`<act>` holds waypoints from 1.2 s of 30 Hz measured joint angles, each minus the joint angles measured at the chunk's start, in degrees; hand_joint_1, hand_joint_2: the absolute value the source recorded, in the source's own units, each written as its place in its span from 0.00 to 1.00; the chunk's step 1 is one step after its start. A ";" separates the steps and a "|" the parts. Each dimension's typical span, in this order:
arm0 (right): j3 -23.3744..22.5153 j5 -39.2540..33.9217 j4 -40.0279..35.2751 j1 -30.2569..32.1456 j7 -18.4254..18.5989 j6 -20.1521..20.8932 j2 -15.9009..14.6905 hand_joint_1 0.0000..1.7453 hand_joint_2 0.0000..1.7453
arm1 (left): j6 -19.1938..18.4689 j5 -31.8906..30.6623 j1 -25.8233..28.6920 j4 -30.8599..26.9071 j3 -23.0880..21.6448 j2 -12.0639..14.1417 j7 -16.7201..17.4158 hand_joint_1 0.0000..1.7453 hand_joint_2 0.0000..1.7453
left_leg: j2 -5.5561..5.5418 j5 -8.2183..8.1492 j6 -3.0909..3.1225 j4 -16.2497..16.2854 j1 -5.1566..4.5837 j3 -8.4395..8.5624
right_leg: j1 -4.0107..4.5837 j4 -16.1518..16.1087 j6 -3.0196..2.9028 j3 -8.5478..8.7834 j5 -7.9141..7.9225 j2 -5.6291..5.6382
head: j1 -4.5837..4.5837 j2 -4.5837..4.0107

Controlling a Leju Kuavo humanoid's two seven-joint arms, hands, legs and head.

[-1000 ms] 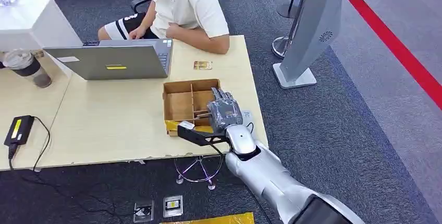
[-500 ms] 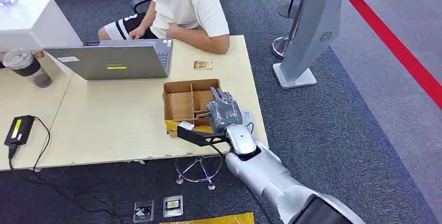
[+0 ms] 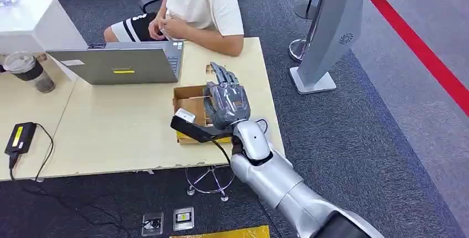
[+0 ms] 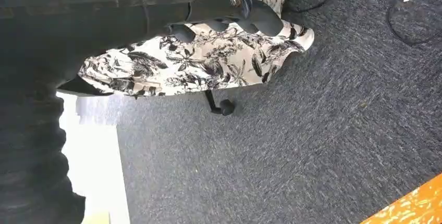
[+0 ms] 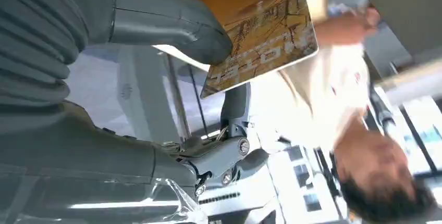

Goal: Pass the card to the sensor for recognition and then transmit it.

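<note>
One card (image 5: 263, 39) in right hand (image 3: 225, 104)

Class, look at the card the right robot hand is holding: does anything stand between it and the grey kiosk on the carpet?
Nothing visible does. The right robot hand holds the card above the box; the kiosk stands beyond the table edge.

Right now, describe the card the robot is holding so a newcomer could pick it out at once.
Start at the pale wooden table and find the brown divided cardboard box near its right end. The right hand hangs just above that box, and the card is pinched under its thumb. Unlike the other card lying flat behind the hand, this one is held in the hand.
</note>
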 joint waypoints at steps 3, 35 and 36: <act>-1.54 -1.42 -12.82 3.05 -1.48 -1.44 -1.95 1.00 1.00 | -0.33 -0.24 0.29 0.00 0.02 0.00 -0.68 0.00 1.00 | 0.05 -0.02 -0.02 0.00 -0.01 -0.03 | -0.01 -0.01 0.00 -0.03 0.00 0.03 | 0.07 0.00; -2.37 14.07 7.43 -13.61 8.00 4.94 -1.80 0.99 1.00 | 0.52 -3.21 -0.83 0.00 -0.39 -0.22 -5.35 0.00 1.00 | -0.05 0.14 -0.07 0.00 0.03 -0.09 | 0.03 0.05 -0.08 -0.05 0.12 -0.04 | 0.04 0.00; -2.37 14.47 8.06 -13.70 8.24 4.77 -1.63 0.00 1.00 | 0.61 -3.19 -0.82 0.00 -0.39 -0.20 -5.20 0.00 1.00 | -0.05 0.14 -0.07 0.00 0.04 -0.09 | 0.04 0.05 -0.08 -0.05 0.12 -0.04 | 0.06 0.00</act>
